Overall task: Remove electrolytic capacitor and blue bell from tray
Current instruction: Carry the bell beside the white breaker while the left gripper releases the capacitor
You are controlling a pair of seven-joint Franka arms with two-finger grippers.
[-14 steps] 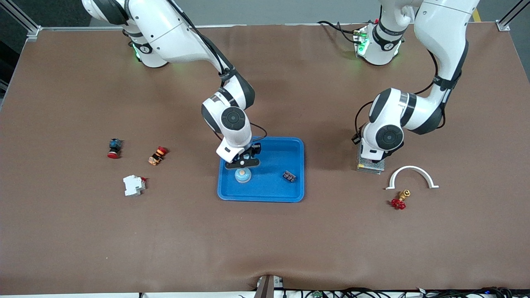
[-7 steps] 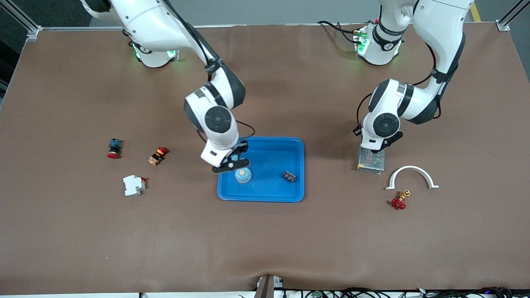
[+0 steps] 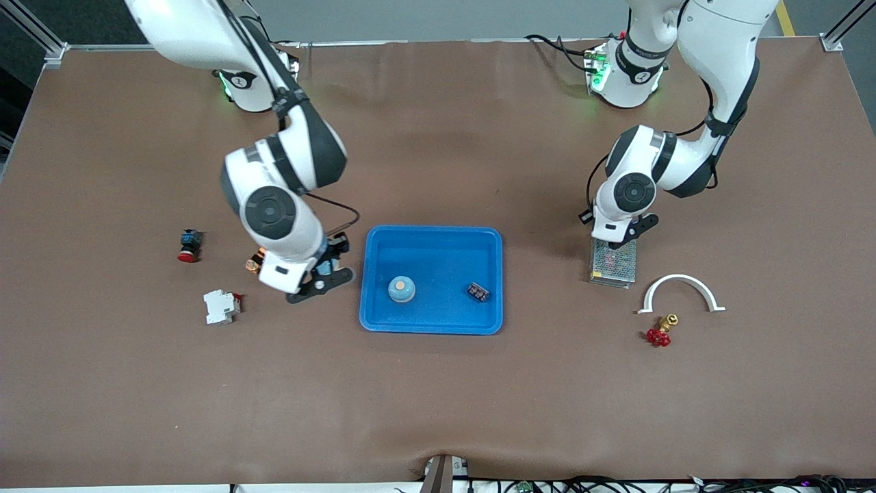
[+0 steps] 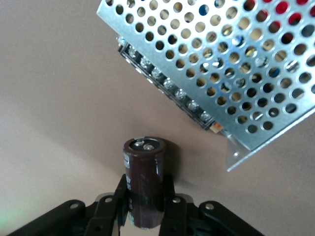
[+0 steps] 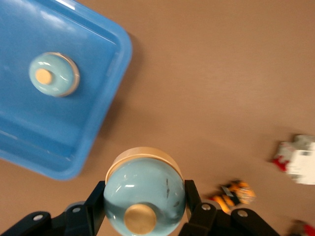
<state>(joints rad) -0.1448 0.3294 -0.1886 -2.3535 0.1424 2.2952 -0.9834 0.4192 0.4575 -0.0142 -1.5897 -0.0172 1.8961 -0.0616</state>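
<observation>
We find the right gripper (image 5: 142, 216) grasping a blue bell (image 5: 144, 195) above bare table beside the tray (image 3: 438, 323); the left gripper (image 4: 146, 206) clamps the capacitor (image 4: 143, 184) beside the metal box (image 4: 231, 73)

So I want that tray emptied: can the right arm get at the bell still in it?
Probably not yet: the right claw is shut on another blue bell, beside the tray. The bell in the tray sits uncovered, so once the claw is emptied the way looks free.
</observation>
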